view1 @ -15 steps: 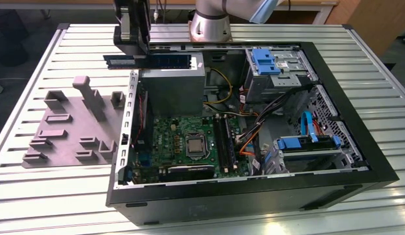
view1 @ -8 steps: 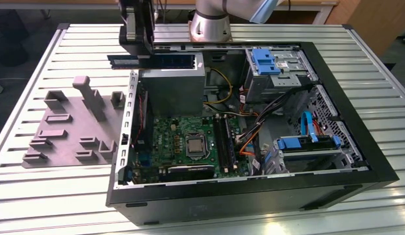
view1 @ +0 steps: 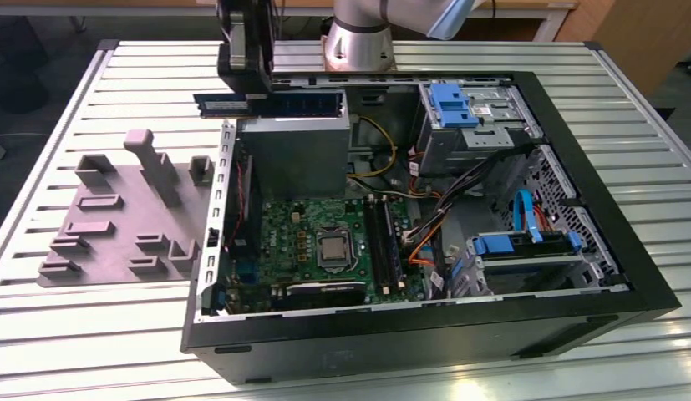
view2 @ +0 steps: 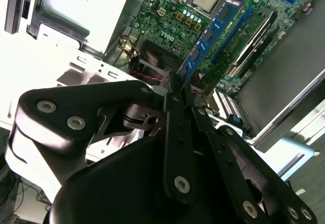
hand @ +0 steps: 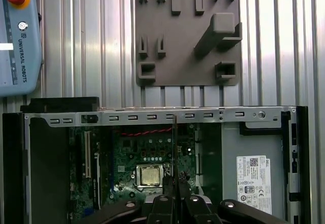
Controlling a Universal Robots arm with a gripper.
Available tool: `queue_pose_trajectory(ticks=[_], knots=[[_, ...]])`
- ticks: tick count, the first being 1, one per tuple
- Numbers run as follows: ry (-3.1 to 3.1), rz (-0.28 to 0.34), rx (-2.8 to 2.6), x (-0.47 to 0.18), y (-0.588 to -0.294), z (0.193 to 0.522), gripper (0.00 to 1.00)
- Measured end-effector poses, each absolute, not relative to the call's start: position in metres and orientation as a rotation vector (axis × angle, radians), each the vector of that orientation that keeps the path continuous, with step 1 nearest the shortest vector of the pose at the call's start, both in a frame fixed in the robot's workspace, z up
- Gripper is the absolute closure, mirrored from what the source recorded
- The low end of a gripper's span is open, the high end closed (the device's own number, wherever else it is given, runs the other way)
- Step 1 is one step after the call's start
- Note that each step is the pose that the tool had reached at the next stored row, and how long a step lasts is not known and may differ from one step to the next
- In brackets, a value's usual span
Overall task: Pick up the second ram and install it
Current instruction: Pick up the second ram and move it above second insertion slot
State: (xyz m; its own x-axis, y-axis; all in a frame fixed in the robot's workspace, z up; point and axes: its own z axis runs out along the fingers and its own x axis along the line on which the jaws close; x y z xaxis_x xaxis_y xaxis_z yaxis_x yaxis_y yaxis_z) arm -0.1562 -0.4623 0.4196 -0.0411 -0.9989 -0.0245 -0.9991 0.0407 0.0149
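Gripping second ram (view1: 306, 104) above case (view1: 434, 334); cables (view1: 424, 238) beside slots (view1: 375, 238).

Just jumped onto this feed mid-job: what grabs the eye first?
The claw holds the second ram level above the open black computer case. Inside lies the green motherboard; a grey holder block sits on the slatted table at the exterior view's left.

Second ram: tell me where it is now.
In the exterior view, left of centre, the second ram is clamped in the gripper above the grey metal box inside the computer case.
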Motion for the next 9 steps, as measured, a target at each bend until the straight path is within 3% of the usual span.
queue_pose_trajectory(ticks=[9], knots=[[2.261,0.043,-2.17,-0.1456,-0.4623,0.4196,0.86]])
